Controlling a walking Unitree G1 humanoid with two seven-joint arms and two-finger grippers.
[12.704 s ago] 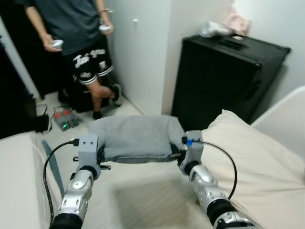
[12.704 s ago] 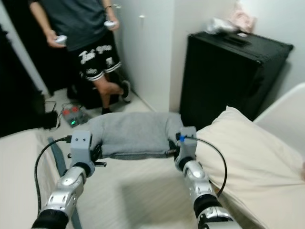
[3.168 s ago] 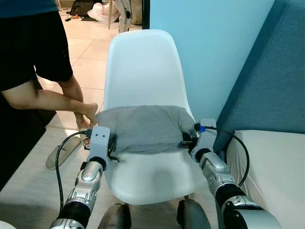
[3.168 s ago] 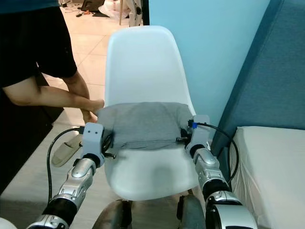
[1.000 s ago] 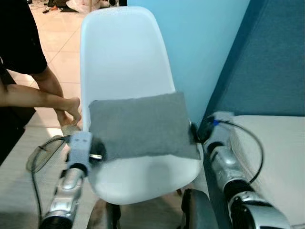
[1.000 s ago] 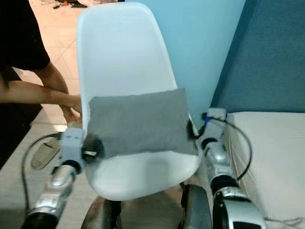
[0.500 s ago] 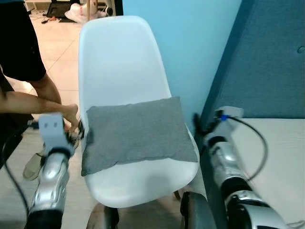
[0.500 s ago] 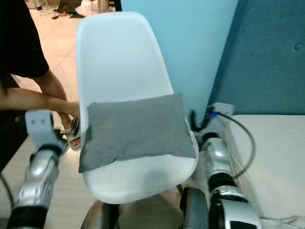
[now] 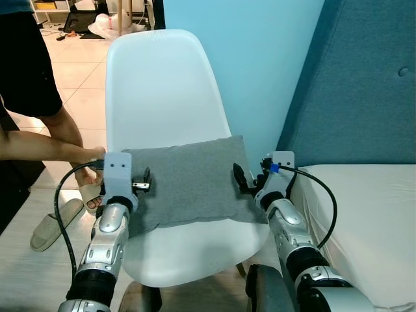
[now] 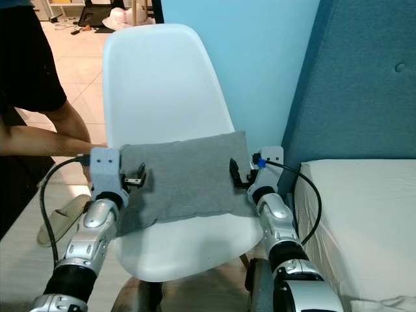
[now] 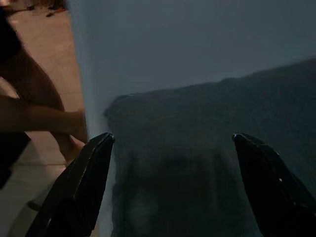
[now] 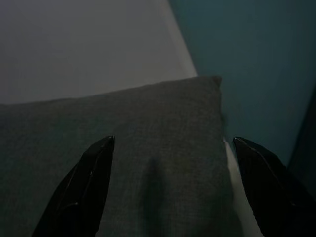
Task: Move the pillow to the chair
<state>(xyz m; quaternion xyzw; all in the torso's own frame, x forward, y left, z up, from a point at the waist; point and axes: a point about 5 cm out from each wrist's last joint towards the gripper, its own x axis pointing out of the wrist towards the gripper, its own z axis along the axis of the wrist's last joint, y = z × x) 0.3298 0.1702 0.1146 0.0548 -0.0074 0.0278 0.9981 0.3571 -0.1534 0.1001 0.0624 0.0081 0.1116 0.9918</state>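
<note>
Head views: the grey pillow [image 9: 188,185] lies on the seat of the white chair [image 9: 156,91], its rear edge against the backrest. Its long axis runs side to side, from the left gripper [image 9: 144,180] across to the right gripper [image 9: 242,180]. The pillow is a soft rectangle of woven fabric; the chair is a smooth, moulded plastic shell. Each gripper sits over one short end of the pillow, and neither is clamped on it. Beyond the right gripper a teal padded headboard [image 9: 364,91] rises above a white mattress [image 9: 374,214]. Beyond the left gripper a person's leg [image 9: 45,140] stands on the tiled floor [image 9: 78,78], with a slipper [image 9: 55,224] beside it.

Left wrist view: the left gripper's fingers [image 11: 79,190] are spread wide. The pillow's corner [image 11: 118,106] lies between and ahead of them, with the chair back rising behind it. The fabric weave is not resolved in this dark frame.

Right wrist view: the right gripper's fingers [image 12: 86,187] are likewise spread wide. The pillow's far corner [image 12: 215,81] lies ahead, against the chair back. The coarse grey weave is visible here, and the teal wall [image 12: 247,49] stands beyond it.
</note>
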